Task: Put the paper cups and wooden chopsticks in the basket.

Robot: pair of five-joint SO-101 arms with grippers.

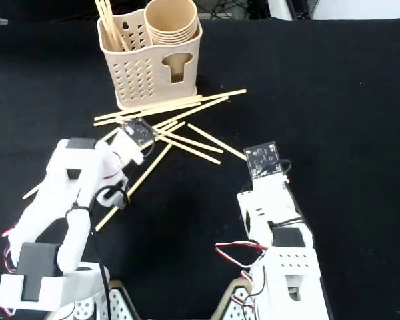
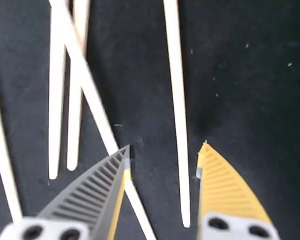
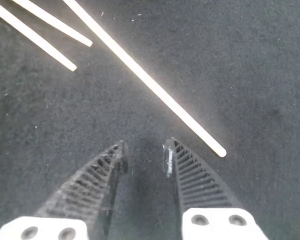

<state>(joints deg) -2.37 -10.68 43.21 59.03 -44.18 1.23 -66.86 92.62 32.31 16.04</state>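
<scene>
Inside left claw (image 2: 165, 148), one chopstick (image 2: 176, 100)

High camera overlooks the table (image 1: 347, 100); wrist cameras face its chopsticks (image 2: 177, 100) closely.

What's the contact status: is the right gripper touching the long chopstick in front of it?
Apart. The right wrist view shows bare black cloth between the right gripper and the long chopstick.

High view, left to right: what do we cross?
White left arm → upright wooden chopsticks in the beige perforated plastic basket → stacked tan paper cups in its other compartment → white right arm. Loose chopsticks overlap, omitted.
</scene>
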